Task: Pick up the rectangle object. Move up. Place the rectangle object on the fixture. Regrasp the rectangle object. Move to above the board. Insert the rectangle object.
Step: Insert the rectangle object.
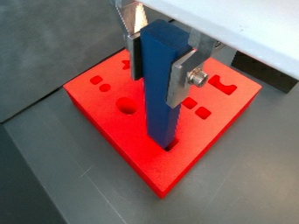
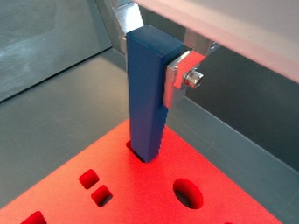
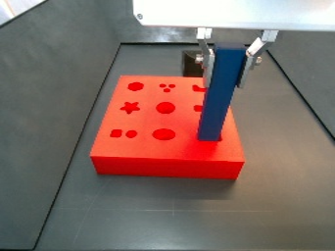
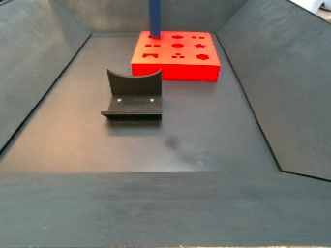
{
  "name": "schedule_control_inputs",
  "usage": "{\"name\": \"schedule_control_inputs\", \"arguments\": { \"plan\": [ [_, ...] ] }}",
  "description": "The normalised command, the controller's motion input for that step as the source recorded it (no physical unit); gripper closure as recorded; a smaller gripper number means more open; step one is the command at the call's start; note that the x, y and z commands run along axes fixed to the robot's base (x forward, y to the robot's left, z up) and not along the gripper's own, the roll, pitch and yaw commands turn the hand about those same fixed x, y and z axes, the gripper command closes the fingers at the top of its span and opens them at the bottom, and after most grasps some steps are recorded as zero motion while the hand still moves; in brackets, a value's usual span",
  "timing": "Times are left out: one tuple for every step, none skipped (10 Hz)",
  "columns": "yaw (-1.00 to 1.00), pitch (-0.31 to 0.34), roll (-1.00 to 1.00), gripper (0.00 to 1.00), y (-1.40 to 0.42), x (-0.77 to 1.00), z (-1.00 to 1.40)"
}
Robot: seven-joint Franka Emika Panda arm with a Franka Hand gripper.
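Observation:
The rectangle object (image 1: 163,101) is a long blue bar standing upright, its lower end at the top of a hole near one edge of the red board (image 1: 117,131). My gripper (image 1: 156,77) is shut on the bar's upper part, one silver finger (image 1: 177,83) flat against each side. Both wrist views show this grip, with the bar's end at the hole, not yet in the board (image 2: 140,192). In a side view the bar (image 3: 220,93) stands over the board (image 3: 144,147) under the gripper (image 3: 230,54). The fixture (image 4: 134,95) stands alone on the floor, apart from the board (image 4: 195,66).
Sloped grey walls (image 4: 45,87) enclose the dark floor (image 4: 181,145). The board's shaped holes (image 3: 147,108), among them circles and a star, hold nothing.

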Motion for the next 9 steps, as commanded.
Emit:
{"name": "schedule_control_inputs", "arguments": {
  "plan": [
    [0.0,-0.031,0.0,1.0,0.0,0.0,-0.22],
    [0.0,0.0,0.0,1.0,0.0,0.0,0.0],
    [0.0,0.0,0.0,1.0,0.0,0.0,-0.03],
    [0.0,-0.106,-0.01,1.0,0.03,-0.07,-0.17],
    [0.0,-0.14,-0.04,1.0,0.04,-0.08,-0.19],
    [0.0,-0.1,-0.03,1.0,0.01,-0.01,-0.1],
    [0.0,-0.049,-0.02,1.0,0.0,0.0,-0.03],
    [0.0,-0.026,-0.02,1.0,0.01,0.0,0.0],
    [0.0,-0.027,-0.08,1.0,0.17,0.0,0.0]
  ]
}}
